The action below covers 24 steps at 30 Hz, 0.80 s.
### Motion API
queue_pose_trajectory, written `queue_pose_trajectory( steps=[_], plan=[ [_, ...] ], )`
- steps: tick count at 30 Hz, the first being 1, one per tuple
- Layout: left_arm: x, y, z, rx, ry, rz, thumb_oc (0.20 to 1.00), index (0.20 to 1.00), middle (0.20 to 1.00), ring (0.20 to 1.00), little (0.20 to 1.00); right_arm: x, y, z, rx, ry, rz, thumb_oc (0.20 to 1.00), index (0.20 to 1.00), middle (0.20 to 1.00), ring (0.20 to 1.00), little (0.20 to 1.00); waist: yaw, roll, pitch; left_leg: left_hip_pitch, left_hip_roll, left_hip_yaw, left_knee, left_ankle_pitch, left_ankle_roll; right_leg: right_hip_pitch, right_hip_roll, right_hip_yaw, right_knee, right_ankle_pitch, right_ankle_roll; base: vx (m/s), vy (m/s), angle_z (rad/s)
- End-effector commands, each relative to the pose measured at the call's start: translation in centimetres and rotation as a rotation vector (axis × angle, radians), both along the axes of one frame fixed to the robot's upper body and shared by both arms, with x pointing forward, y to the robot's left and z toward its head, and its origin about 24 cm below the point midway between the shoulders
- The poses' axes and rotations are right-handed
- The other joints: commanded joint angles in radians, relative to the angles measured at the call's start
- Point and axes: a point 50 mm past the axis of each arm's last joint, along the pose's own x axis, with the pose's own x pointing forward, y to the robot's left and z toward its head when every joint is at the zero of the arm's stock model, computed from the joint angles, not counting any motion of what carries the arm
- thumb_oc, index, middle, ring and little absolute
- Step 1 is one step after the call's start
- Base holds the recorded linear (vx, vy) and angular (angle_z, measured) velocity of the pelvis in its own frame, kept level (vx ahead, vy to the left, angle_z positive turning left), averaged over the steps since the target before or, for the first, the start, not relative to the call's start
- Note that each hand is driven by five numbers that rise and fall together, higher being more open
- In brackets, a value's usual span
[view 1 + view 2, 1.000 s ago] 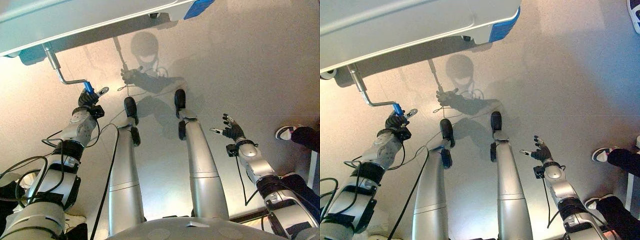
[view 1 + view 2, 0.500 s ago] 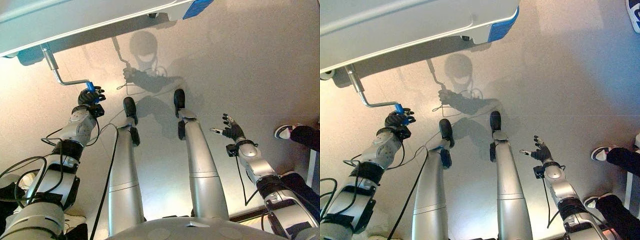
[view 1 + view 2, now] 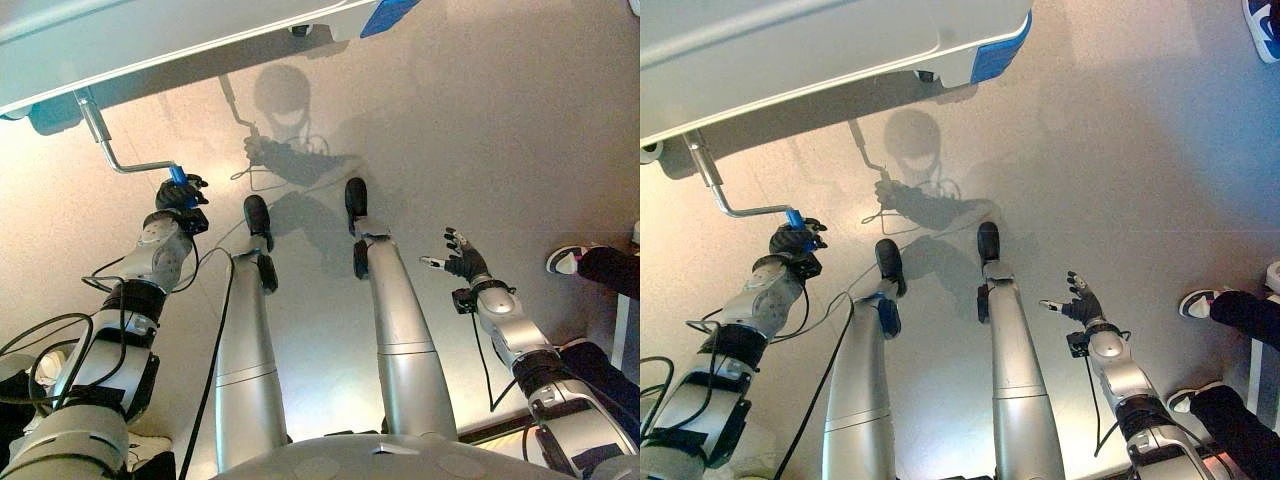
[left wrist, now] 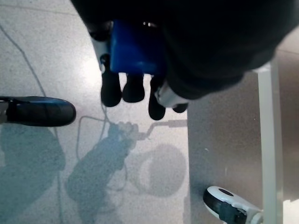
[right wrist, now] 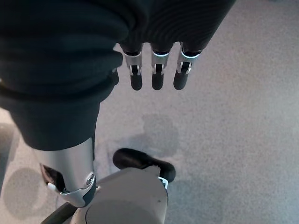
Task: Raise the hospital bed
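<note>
The foot end of the hospital bed (image 3: pixel 150 40), white with a blue corner, runs along the top of both eye views. A metal crank (image 3: pixel 110 150) hangs from under it at the left and ends in a blue handle (image 3: pixel 177 175). My left hand (image 3: pixel 180 193) is shut on that blue handle (image 4: pixel 135 49); in the left wrist view the dark fingertips (image 4: pixel 133 91) curl round it. My right hand (image 3: pixel 462 260) hangs open over the floor at the right, fingers spread, holding nothing, with its fingers (image 5: pixel 156 70) straight in the right wrist view.
A person's shoe (image 3: pixel 570 262) and dark trouser leg stand at the right edge, near my right arm. A bed castor (image 4: pixel 229 205) and a white bed-frame bar (image 4: pixel 266 140) stand on the pale floor in the left wrist view.
My left hand's fingers, open beside the blue handle a second ago, have closed round it. The crank has shifted slightly left. The right hand has stayed still.
</note>
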Motion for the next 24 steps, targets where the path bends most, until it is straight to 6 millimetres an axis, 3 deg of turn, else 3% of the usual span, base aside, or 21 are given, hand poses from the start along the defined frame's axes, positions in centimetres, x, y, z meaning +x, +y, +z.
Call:
queue_pose_trajectory(
  steps=[1, 12, 24],
  plan=[
    [-0.8, 0.8, -0.1, -0.015, -0.032, 0.033, 0.2, 0.2, 0.2, 0.2, 0.2, -2.3, -2.2, -0.6, -0.071, 0.044, -0.01, 1.0, 1.0, 1.0, 1.0, 1.0, 0.004, 0.043, -0.039, -0.014, -0.071, 0.044, -0.01, 0.065, 0.067, 0.017, 0.02, -0.075, -0.059, 0.118, 0.012, 0.0, 0.0, 0.0],
    [-0.6, 0.6, 0.1, -0.008, -0.04, 0.022, 0.2, 0.2, 0.2, 0.2, 0.2, -2.2, -2.2, -0.4, -0.073, 0.038, -0.007, 1.0, 1.0, 1.0, 1.0, 1.0, 0.0, 0.038, -0.032, -0.019, -0.07, 0.049, 0.008, 0.06, 0.065, 0.007, 0.022, -0.073, -0.044, 0.115, 0.011, 0.0, 0.0, 0.0],
    [0.0, -2.2, 1.0, -0.031, -0.1, -0.084, 0.2, 0.2, 0.2, 0.2, 0.2, -2.3, -2.2, -0.3, -0.064, 0.032, -0.004, 1.0, 1.0, 1.0, 1.0, 1.0, -0.009, 0.037, -0.037, -0.022, -0.07, 0.047, 0.013, 0.058, 0.066, -0.002, 0.028, -0.074, -0.032, 0.108, 0.008, 0.0, 0.0, 0.0]
  ],
)
